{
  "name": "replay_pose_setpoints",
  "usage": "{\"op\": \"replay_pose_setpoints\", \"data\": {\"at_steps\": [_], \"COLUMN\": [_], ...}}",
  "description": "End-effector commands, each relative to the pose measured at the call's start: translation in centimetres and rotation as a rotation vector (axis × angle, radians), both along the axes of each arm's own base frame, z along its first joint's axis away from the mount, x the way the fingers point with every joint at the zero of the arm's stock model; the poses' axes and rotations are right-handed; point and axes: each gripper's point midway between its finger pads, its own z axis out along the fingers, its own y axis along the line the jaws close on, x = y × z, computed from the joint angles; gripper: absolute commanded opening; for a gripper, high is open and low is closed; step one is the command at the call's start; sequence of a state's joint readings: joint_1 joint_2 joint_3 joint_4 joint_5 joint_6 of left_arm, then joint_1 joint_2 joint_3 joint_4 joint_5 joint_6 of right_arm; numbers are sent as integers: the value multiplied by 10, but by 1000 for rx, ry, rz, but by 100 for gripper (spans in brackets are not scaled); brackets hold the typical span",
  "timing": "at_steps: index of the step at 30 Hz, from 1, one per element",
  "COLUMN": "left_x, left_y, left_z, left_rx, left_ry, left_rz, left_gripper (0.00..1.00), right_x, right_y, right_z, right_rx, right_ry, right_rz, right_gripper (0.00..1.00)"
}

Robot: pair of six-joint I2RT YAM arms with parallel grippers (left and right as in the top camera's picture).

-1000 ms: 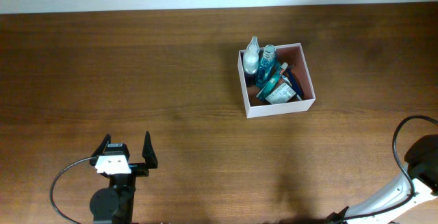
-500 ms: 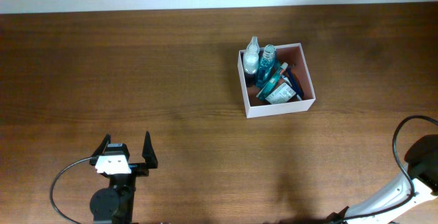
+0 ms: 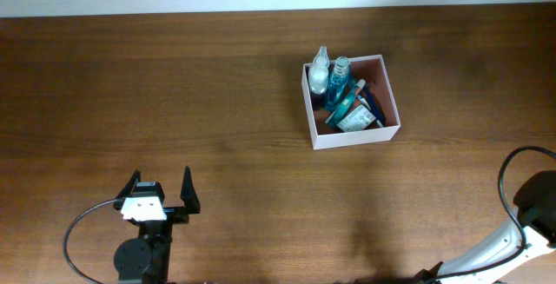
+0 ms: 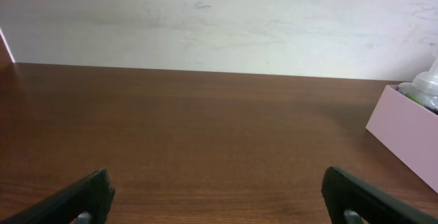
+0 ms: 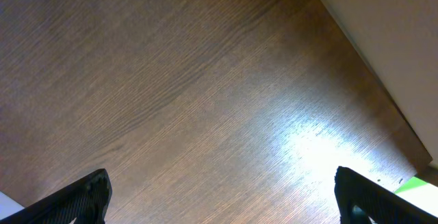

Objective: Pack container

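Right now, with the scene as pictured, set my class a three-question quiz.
1. True or false: the container is empty.
2. The left end effector is: A) open, away from the container; B) shut on a bottle; C) inside the container.
3. Fill in: the clear bottle stands in the container's far ___ corner.
Key: 1 false; 2 A; 3 left.

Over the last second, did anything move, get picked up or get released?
Nothing visibly changed. The left gripper and the right gripper stay open and empty, both away from the container, and the toiletries inside it lie as before.
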State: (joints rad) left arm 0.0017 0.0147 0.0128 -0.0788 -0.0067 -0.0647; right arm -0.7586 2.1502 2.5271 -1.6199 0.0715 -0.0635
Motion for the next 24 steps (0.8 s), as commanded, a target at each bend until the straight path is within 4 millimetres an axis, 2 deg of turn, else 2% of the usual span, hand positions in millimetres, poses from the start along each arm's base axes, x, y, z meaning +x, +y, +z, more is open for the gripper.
{"op": "replay_pose_setpoints", "data": {"at_steps": [1,5,8,12,15,17,18,20,22,23,24], "left_x": [0,0,0,0,0,0,0,0,0,0,0], "left_y": [0,0,0,0,0,0,0,0,0,0,0], "left_z": [-1,-1,-1,-1,-1,-1,-1,-1,-1,-1,-1], "left_rx": [5,5,5,5,5,5,5,5,5,5,5], "left_ry": [0,0,0,0,0,0,0,0,0,0,0], "left_rz": [-3,-3,-3,-3,-3,-3,-3,-3,-3,-3,-3], "left_gripper": [99,99,100,100,99,99,99,99,99,99,99], "right_x": [-1,-2,-6,-9,0,4,6,5,5,2,-1], "right_y": [-2,-2,2,8,18,32,48,70,92,117,129], "right_z": [-4,2,20,66,115,148,175,203,222,234,237], "right_rx": [-1,-16,-46,-137,-221,-290,-361,-435,-487,-525,-534], "right_ry": [15,6,-24,-141,-307,-391,-447,-514,-575,-637,-662], "right_rz": [-5,-3,1,6,52,137,205,267,315,360,382], "right_gripper": [99,99,99,99,99,99,99,99,99,99,99]}}
